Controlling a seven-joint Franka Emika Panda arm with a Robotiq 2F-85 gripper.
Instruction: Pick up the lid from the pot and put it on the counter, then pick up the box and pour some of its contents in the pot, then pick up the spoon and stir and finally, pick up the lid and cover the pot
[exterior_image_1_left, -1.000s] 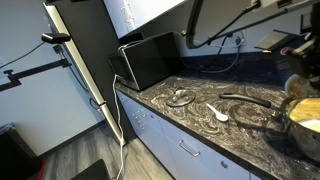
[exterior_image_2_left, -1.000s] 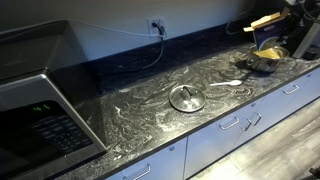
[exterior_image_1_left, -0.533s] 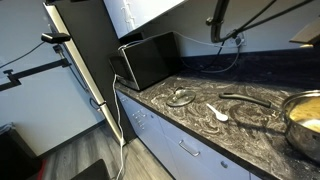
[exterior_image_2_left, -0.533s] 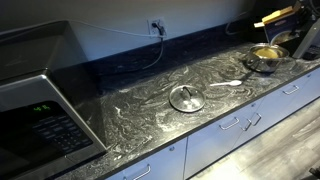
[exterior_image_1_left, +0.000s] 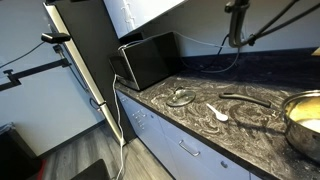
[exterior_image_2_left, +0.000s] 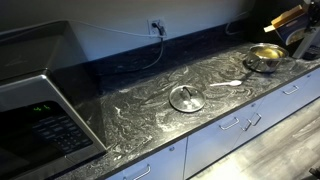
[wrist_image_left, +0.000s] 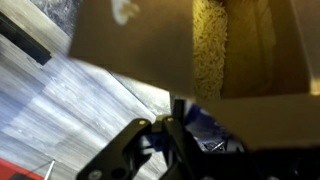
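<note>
Evidently the pour had ended. The counter (exterior_image_2_left: 150, 70) was unchanged along its length. The pot (exterior_image_2_left: 265, 57) stood uncovered with yellow fill inside and nothing over it any longer. The box (exterior_image_2_left: 287, 16) had risen from above the pot to the upper corner, well clear of the rim; the wrist view showed it open, grainy contents remaining. The gripper (wrist_image_left: 168, 125) was clenched on the box. The lid (exterior_image_2_left: 186, 98) lay flat mid-counter, the spoon (exterior_image_2_left: 231, 84) between lid and pot, both unmoved. Judged outstanding: setting the box down, stirring, covering

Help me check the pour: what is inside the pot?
The pot shows yellowish contents in an exterior view; its bottom beneath them is covered.
</note>
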